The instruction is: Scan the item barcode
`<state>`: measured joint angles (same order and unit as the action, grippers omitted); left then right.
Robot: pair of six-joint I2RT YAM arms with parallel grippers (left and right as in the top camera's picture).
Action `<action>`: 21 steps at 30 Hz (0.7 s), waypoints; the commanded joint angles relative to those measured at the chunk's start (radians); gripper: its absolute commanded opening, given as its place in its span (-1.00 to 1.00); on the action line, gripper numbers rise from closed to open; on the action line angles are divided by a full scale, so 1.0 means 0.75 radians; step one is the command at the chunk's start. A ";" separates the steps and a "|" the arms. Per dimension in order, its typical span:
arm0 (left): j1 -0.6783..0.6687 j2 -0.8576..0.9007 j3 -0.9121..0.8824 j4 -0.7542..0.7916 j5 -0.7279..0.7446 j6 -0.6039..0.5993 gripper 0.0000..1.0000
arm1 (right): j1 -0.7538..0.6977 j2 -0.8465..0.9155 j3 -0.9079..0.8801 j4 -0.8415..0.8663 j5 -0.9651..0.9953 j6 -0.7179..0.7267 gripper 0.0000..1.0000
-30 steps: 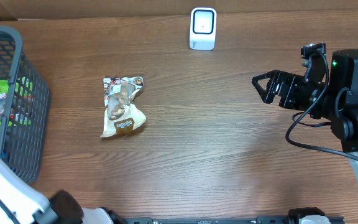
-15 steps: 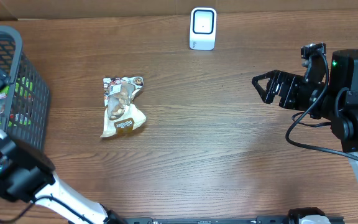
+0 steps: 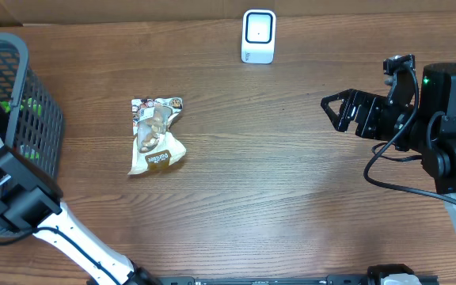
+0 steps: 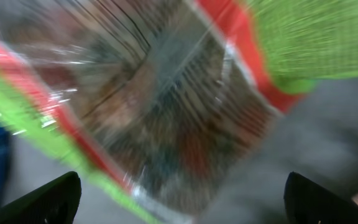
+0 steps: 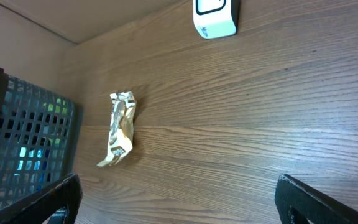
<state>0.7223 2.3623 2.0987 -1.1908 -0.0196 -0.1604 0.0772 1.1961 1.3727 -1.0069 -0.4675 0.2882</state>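
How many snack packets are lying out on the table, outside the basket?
1: a beige snack packet left of centre on the table. The wire basket at the left edge holds more items, mostly hidden.

Left gripper (image 4: pixel 188 199): down inside the basket (image 3: pixel 46 119), jaws spread wide.
Right gripper (image 3: pixel 332 112): far right of basket, level, jaws apart.

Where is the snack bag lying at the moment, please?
In the overhead view, the snack bag lies on the left half of the table, between the basket and the white scanner, touching neither.
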 commanded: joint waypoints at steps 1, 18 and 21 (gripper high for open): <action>0.008 0.077 -0.002 -0.012 -0.031 -0.037 0.91 | -0.008 -0.002 0.035 0.007 -0.008 0.001 1.00; 0.008 0.040 0.008 -0.059 -0.041 -0.037 -0.92 | -0.008 -0.002 0.035 0.012 -0.008 0.001 1.00; 0.008 -0.063 0.008 -0.082 -0.014 -0.037 -0.91 | -0.008 -0.002 0.035 0.011 -0.008 0.001 1.00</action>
<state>0.7235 2.3966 2.1132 -1.2400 -0.0299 -0.1848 0.0772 1.1961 1.3727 -1.0061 -0.4671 0.2878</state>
